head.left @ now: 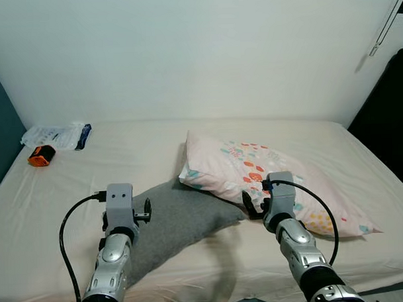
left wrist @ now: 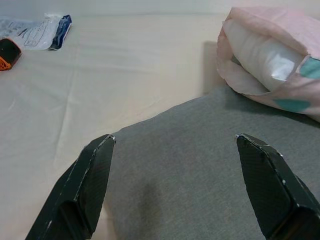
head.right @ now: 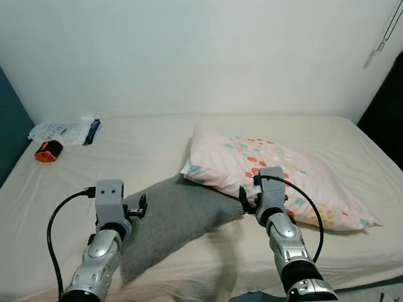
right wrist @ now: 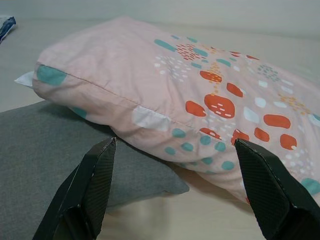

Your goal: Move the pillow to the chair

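Note:
A pink pillow (head.left: 255,168) with orange and teal dots lies on the bed, its near corner resting on a grey pillow (head.left: 184,221) that lies slanted in front of it. My left gripper (left wrist: 175,139) hovers open well above the grey pillow's near-left part, fingers (left wrist: 95,170) spread wide. High above the bed, near the pink pillow's front edge, where it overlaps the grey one, my right gripper (right wrist: 175,142) also stands open. Neither holds anything.
The bed (head.left: 122,160) has a cream sheet and fills the width up to a white wall. An orange-and-black object (head.left: 41,155) and a plastic packet (head.left: 55,135) lie at its far left corner. A dark shape (head.left: 389,111) stands at the right.

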Motion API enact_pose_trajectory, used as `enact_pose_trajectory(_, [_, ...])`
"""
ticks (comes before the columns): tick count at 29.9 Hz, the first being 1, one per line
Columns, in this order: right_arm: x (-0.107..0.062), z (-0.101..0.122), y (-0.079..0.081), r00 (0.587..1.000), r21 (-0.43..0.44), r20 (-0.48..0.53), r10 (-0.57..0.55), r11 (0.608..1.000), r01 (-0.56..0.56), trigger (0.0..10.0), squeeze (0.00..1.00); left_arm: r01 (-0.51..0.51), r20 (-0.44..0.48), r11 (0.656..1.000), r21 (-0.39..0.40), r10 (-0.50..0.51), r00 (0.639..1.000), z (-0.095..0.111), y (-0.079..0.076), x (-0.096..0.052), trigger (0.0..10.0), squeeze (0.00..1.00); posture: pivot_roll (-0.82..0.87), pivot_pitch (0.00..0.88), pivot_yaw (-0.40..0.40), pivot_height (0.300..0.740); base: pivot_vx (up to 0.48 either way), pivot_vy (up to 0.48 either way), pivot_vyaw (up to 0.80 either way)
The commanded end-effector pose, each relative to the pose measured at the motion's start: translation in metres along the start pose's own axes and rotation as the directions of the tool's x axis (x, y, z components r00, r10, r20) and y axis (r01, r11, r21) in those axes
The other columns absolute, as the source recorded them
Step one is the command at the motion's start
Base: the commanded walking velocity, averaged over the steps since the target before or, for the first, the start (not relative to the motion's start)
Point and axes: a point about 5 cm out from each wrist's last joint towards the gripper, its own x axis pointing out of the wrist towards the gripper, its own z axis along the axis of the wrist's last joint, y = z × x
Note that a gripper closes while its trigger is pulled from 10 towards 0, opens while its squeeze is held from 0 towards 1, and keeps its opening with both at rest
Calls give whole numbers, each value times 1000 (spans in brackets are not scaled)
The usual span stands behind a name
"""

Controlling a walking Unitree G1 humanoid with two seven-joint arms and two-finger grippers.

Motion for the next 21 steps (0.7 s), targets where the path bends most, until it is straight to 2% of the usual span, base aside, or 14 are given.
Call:
enact_pose_trajectory(1, [1,3,0,1000,-19,11,7,1000,-7,10000,0,2,-16,1000,22,-2,1000,-2,0,1,10000,0,-40,0,-83,685,0,0,0])
enact_pose_trajectory(13, [2,6,0,999,-58,25,25,998,-24,10000,0,-9,-36,999,32,10,999,-5,1,1,10000,0,-44,0,-80,635,0,0,0])
enact_pose_trajectory(21, [2,8,-2,999,-58,38,17,998,-15,10000,0,-8,-41,999,35,10,999,-6,1,1,10000,0,-45,0,-79,631,0,0,0])
